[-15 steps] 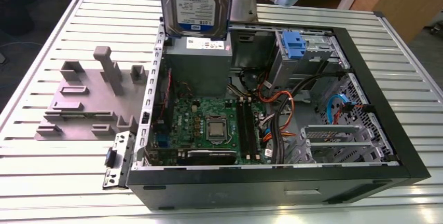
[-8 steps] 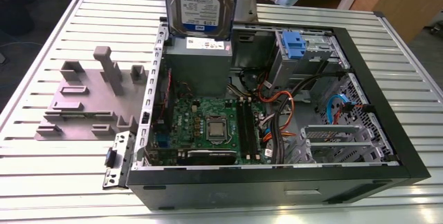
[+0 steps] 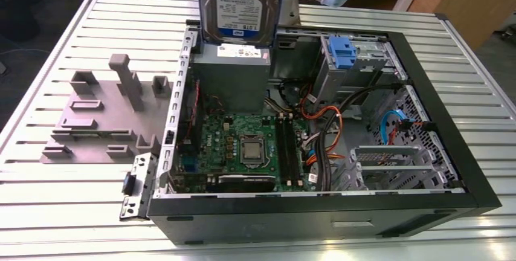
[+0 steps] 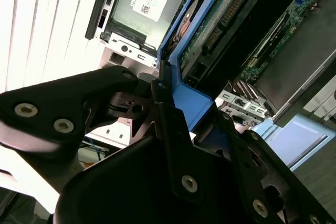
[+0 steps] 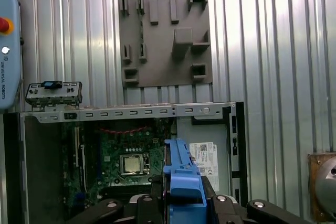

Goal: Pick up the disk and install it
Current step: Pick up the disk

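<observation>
Disk: the disk [image 3: 239,7] hangs upright in the air with its label facing the exterior view, just above the power supply [image 3: 234,74].
Gripper: the gripper [image 5: 184,205] holds the disk; its black fingers [image 4: 173,129] pinch the disk's blue side rails.
Computer case: the computer case [image 3: 451,176] lies open on the bench [image 3: 48,194], and the motherboard [image 3: 241,146] is visible inside it.
Fixture plate: the grey fixture plate [image 3: 89,131] lies flat on the bench, beside the case on the exterior view's left.
</observation>
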You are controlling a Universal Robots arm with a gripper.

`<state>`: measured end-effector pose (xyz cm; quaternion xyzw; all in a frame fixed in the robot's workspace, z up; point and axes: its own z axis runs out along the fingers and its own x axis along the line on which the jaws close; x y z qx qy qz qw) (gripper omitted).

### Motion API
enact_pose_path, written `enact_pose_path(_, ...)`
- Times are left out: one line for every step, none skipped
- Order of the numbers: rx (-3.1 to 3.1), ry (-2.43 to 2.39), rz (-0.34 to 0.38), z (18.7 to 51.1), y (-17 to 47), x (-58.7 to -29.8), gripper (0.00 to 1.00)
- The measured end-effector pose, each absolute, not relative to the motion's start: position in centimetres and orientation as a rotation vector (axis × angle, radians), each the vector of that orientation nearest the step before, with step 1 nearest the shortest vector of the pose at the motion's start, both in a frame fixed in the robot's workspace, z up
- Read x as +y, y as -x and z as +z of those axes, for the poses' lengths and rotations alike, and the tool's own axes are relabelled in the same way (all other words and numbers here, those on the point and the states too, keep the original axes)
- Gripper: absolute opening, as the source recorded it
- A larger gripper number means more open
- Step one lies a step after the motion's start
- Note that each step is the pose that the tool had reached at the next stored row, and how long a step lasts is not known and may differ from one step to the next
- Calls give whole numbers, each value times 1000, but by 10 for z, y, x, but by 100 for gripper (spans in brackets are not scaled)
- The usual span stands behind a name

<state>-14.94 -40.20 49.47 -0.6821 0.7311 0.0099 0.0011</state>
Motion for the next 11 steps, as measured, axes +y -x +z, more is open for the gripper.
enact_pose_path(2296,2140,31,495,148,-402,37)
enact_pose_path(2297,2139,31,495,147,-402,37)
enact_pose_path(2298,2138,31,495,146,-402,37)
enact_pose_path(2299,2137,31,495,145,-402,37)
enact_pose_path(2300,2136,31,495,144,-402,37)
enact_pose_path(2301,2135,31,495,143,-402,37)
enact_pose_path(2302,2134,31,495,142,-402,37)
enact_pose_path(2303,2133,31,495,141,-402,37)
enact_pose_path(2305,2131,31,495,140,-402,37)
enact_pose_path(2306,2130,31,495,139,-402,37)
enact_pose_path(2307,2129,31,495,138,-403,37)
